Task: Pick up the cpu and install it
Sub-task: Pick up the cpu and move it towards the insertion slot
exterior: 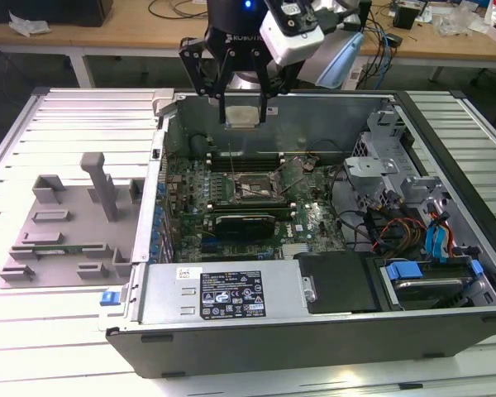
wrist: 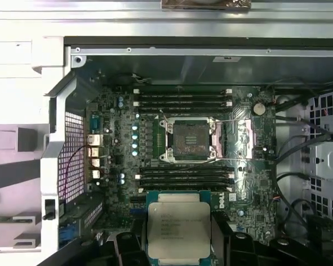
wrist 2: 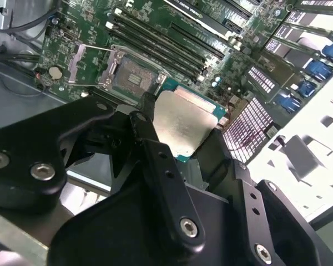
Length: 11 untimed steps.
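The cpu (exterior: 243, 117), a flat square chip with a silvery top, hangs between the black fingers of my gripper (exterior: 244, 114), which is shut on it above the motherboard in the open computer case (exterior: 314, 331). In the first wrist view the cpu (wrist: 178, 230) shows its silvery lid and green edge, and the open socket (wrist: 190, 138) lies further in on the motherboard. In the second wrist view the cpu (wrist 2: 183, 124) sits between the fingers (wrist 2: 155, 160), with the socket (wrist 2: 132, 76) beyond it, its metal frame lifted.
Dark memory slots (wrist: 183, 100) flank the socket on both sides. Cables and drive bays (exterior: 430, 240) fill the case on the exterior view's right. A grey plastic holder (exterior: 66, 223) lies on the table at the exterior view's left. Benches with cables stand behind.
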Tool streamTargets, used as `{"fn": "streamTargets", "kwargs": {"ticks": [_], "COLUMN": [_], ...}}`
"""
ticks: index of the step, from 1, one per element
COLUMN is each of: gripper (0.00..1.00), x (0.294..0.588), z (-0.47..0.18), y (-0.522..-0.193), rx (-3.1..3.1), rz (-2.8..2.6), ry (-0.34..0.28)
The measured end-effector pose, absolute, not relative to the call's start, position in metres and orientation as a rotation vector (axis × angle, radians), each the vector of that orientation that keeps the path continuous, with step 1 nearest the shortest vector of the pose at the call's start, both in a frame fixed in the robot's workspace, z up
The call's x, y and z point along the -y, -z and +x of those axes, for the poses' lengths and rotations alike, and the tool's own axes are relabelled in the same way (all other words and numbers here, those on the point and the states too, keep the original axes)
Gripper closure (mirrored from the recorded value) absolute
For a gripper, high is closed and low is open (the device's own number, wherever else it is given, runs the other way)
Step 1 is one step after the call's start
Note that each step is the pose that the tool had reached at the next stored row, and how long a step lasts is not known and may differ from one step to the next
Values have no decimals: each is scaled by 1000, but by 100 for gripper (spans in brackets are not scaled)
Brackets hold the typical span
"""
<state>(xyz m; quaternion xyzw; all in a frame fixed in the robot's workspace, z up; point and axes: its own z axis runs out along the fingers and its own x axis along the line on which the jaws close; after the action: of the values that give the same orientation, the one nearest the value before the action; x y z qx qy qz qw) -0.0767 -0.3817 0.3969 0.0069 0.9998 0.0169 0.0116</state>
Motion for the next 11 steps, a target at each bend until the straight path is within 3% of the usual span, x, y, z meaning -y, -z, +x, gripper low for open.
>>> {"fn": "streamTargets", "kwargs": {"ticks": [11], "gripper": [45], "x": [382], "z": [-74], "y": [-368], "rx": [-3120], "rz": [22], "ry": [-53]}}
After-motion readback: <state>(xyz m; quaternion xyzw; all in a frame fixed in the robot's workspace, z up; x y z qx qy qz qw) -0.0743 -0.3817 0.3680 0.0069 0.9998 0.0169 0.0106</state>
